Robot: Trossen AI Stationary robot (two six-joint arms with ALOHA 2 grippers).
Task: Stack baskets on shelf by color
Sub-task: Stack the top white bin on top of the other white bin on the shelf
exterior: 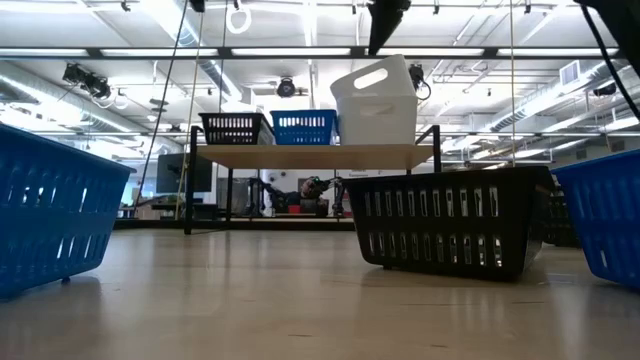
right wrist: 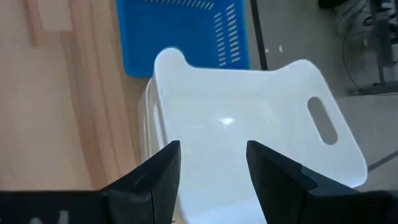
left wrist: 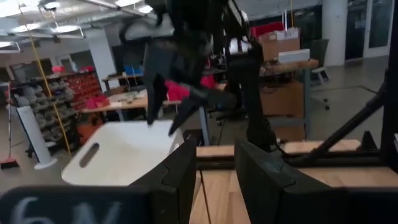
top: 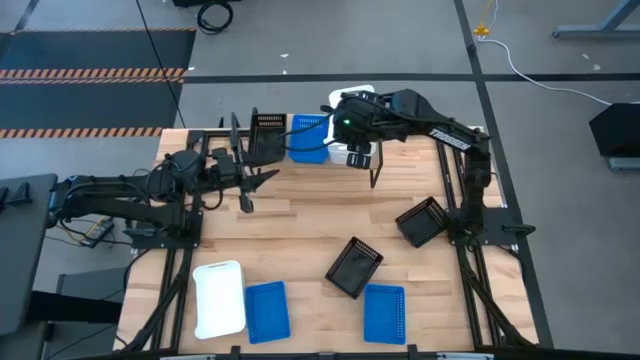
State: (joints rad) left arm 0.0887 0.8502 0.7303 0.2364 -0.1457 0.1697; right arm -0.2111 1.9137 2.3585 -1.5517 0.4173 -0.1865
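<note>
The shelf (exterior: 310, 156) stands at the table's far edge, with a black basket (exterior: 235, 128) and a blue basket (exterior: 303, 127) side by side on its plank. At the shelf's right end a white basket (exterior: 375, 100) sits tilted, taller than the other two. In the right wrist view a second white rim (right wrist: 148, 124) shows under it. My right gripper (right wrist: 211, 168) hovers open just above this white basket (right wrist: 249, 130), pointing down. My left gripper (top: 250, 190) waits open over the table in front of the shelf's left end, facing the white basket (left wrist: 124, 155).
Loose baskets lie on the table: a white one (top: 220, 298) and a blue one (top: 267, 310) near the left front corner, a black one (top: 354, 266) in the middle, a blue one (top: 384, 312) at the near edge, and a black one (top: 421, 221) on the right.
</note>
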